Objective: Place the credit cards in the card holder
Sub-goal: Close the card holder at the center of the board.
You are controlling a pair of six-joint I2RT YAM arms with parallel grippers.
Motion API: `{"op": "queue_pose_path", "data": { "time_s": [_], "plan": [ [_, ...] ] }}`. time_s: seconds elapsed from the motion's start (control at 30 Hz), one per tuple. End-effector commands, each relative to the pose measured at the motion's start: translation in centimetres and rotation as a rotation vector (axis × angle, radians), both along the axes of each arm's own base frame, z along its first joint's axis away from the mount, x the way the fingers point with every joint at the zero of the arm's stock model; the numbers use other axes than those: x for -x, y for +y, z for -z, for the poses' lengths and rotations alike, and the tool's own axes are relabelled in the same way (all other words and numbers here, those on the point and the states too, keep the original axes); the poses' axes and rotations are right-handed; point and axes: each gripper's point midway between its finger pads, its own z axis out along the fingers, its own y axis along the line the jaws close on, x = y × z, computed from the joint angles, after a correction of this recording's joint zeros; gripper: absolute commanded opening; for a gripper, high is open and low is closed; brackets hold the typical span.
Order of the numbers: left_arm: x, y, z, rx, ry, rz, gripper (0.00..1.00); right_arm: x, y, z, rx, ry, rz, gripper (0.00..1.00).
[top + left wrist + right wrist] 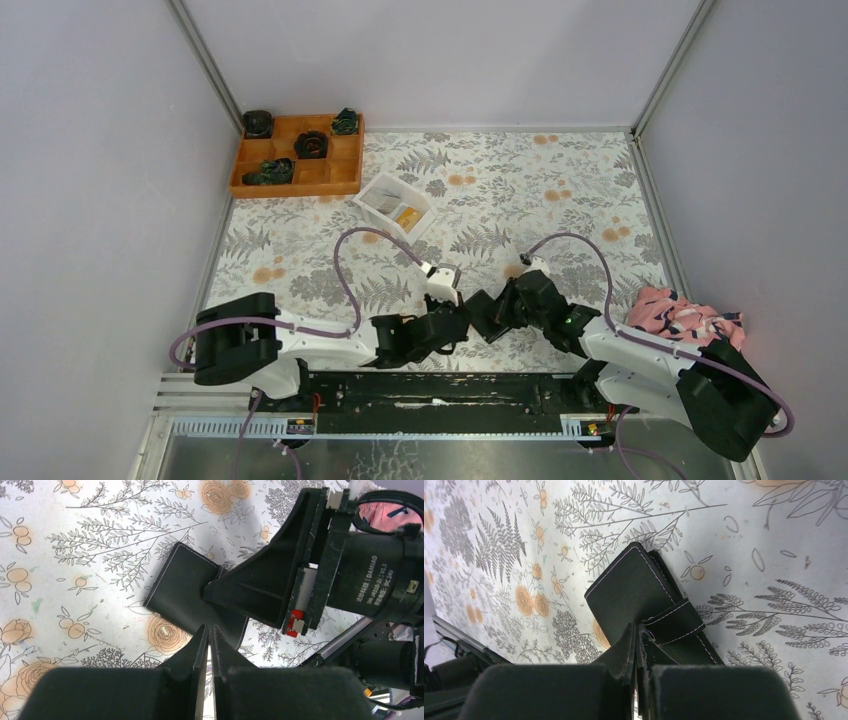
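Two robot arms are crowding together at the near middle of a grey floral-printed tablecloth (560, 190), well apart from the orange compartmented box (345, 185) at the far left and the crumpled pink patterned cloth (685, 313) at the near right. The white rectangular plastic tray (372, 196), just right of the box, is holding the thin whitish and orange-yellow plastic credit cards (407, 215). The small black stitched leather-like card holder (629, 592) is resting on the tablecloth between the grippers. The right gripper (636, 626) is pinching its strap tab (674, 620) with fingers closed. The left gripper (209, 627) is hovering at its near edge, fingers nearly together. Whether the pale sliver between them is a card cannot be told. The danger lies in that single thin hold. Any pull risks dragging or twisting the card holder instead of opening it, and the close-set grippers risk knocking each other.
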Motion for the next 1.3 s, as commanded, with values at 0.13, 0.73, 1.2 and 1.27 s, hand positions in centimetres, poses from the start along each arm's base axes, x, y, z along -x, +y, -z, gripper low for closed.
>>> {"op": "queue_pose_path", "data": {
  "time_s": [0.13, 0.73, 1.2, 1.27],
  "plan": [
    [-0.9, -2.8, -2.3, 0.020, -0.094, 0.091, 0.11, 0.3, -3.0, 3.0, 0.028, 0.083, 0.085, 0.00],
    [-5.1, -4.2, -3.1, 0.080, -0.129, 0.134, 0.11, -1.8, -2.8, 4.0, -0.115, 0.129, 0.131, 0.00],
    [-4.1, 0.4, 0.9, 0.101, 0.001, -0.117, 0.07, -3.7, 0.9, -2.5, -0.180, 0.013, -0.106, 0.32],
    [-3.3, 0.7, 1.5, 0.084, 0.006, -0.133, 0.07, -4.0, 1.2, -3.4, -0.178, -0.008, -0.119, 0.33]
  ]
}}
